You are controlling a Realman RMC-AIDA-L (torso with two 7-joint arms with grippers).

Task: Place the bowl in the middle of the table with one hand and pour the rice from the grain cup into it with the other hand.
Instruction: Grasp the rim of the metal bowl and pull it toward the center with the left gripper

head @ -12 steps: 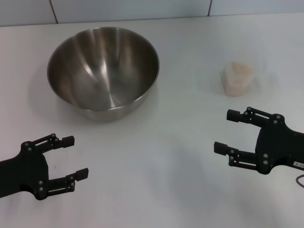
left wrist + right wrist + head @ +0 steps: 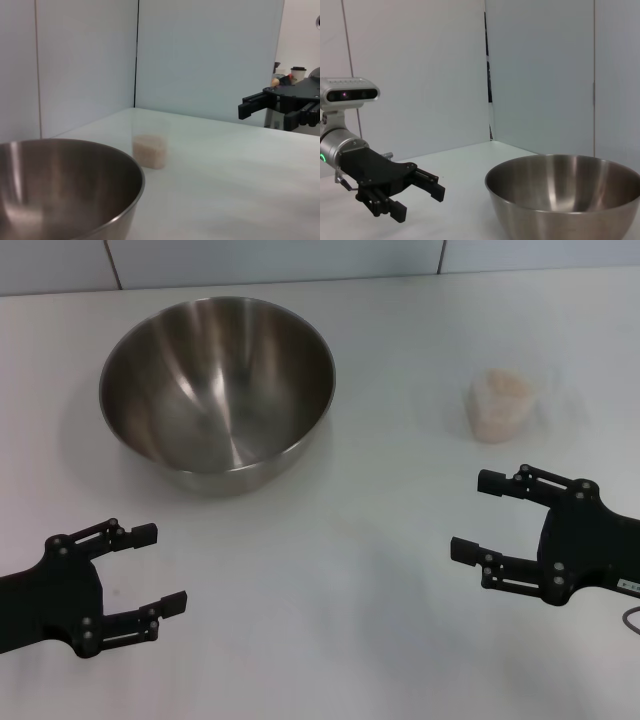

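Nothing has really moved since half a second ago, maybe the left gripper (image 2: pixel 158 567) nudged a hair, but the bowl, cup and right gripper sit exactly where they were. So the task looks like it hasn't started as far as I can judge: the bowl (image 2: pixel 217 390) is empty and sits on the far left part of the table (image 2: pixel 350 570), not in the middle, and nobody's touching it. The grain cup (image 2: pixel 499 405) stands upright well to the right of the bowl, full of rice (image 2: pixel 501 385), untouched too. Everything is left to do: shift the bowl to centre with one hand, pick up the cup with the other, tip it in. Pose-wise, the left gripper hovers nearer the robot than the bowl, a bit to its left, well apart from it, fingers spread wide and holding nothing. The right gripper (image 2: pixel 482 515) is off to the right of the bowl, just nearer the robot than the cup, fingers also spread and empty, pointing across toward the bowl's side. The right wrist view shows the left one's gap clearly.
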